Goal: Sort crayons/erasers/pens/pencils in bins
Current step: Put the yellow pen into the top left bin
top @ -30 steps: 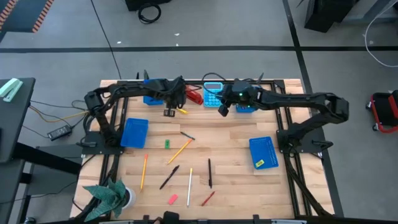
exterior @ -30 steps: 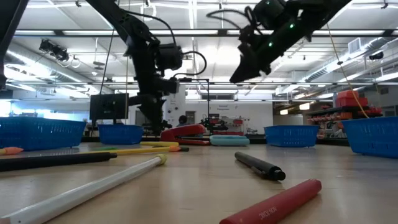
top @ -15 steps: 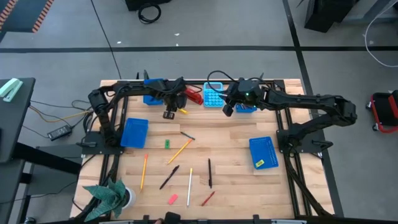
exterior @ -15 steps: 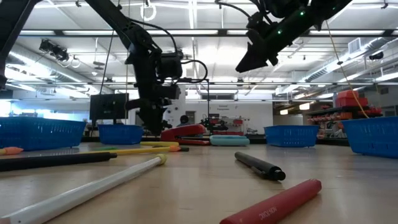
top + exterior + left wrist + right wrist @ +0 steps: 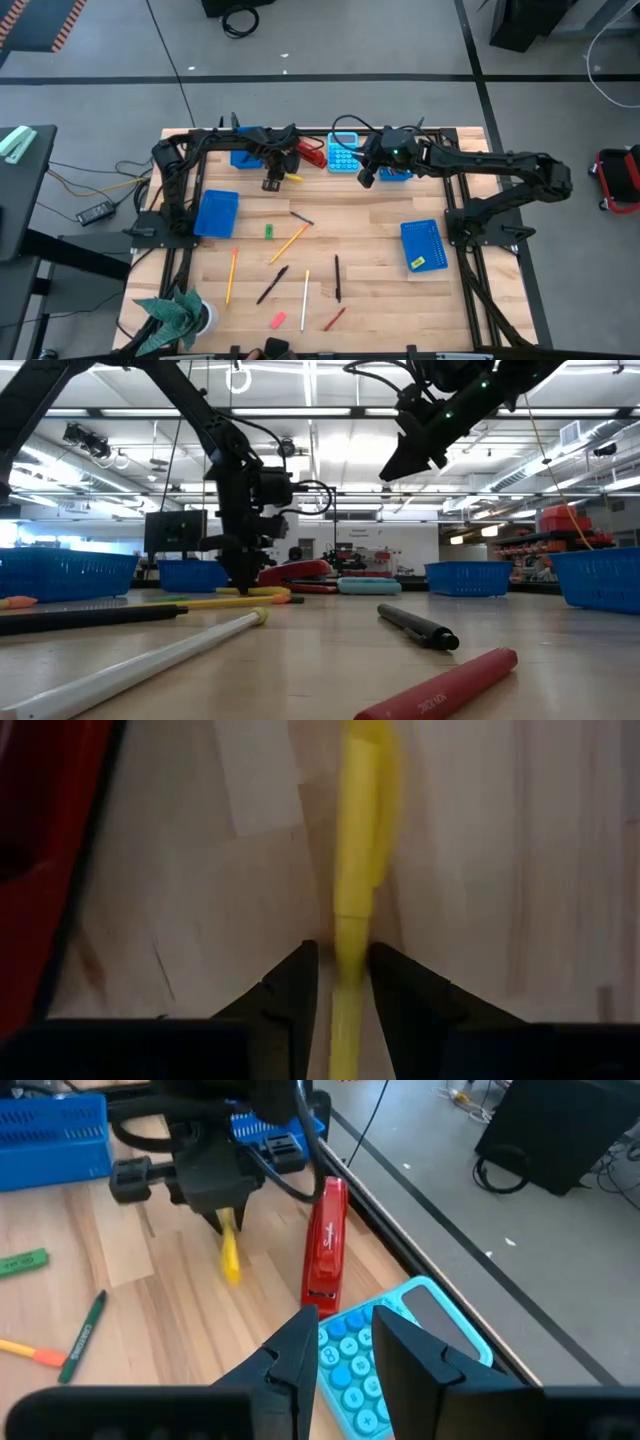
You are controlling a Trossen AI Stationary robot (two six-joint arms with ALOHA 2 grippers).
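A short yellow stick (image 5: 357,870) lies flat on the wood near the red stapler (image 5: 311,152). My left gripper (image 5: 343,955) is low over it, pointing down and open by a narrow gap, one finger on each long side of the stick's middle part. My right gripper (image 5: 345,1342) hangs open and empty high above the light-blue calculator (image 5: 370,1350). Pens (image 5: 272,284), pencils (image 5: 289,243), a red crayon (image 5: 334,318) and green (image 5: 269,231) and pink (image 5: 279,320) erasers lie on the near half of the table. Blue bins (image 5: 217,212) (image 5: 423,245) stand at left and right. My left gripper comes from above with its fingers (image 5: 295,975) on either side of the yellow stick's middle part, across its length. The stick lies flat on the table. Whether the fingers touch it, I cannot tell.
Two more blue bins (image 5: 247,158) (image 5: 395,172) stand at the far edge, partly under the arms. A yellow eraser (image 5: 416,264) lies in the right bin. A green crayon (image 5: 85,1335) lies near the yellow stick. A plant (image 5: 180,315) stands at the near left corner.
My left gripper has sunk toward the table and tipped more steeply down, coming over the yellow stick. Its finger gap looks unchanged. The stick has stayed where it was.
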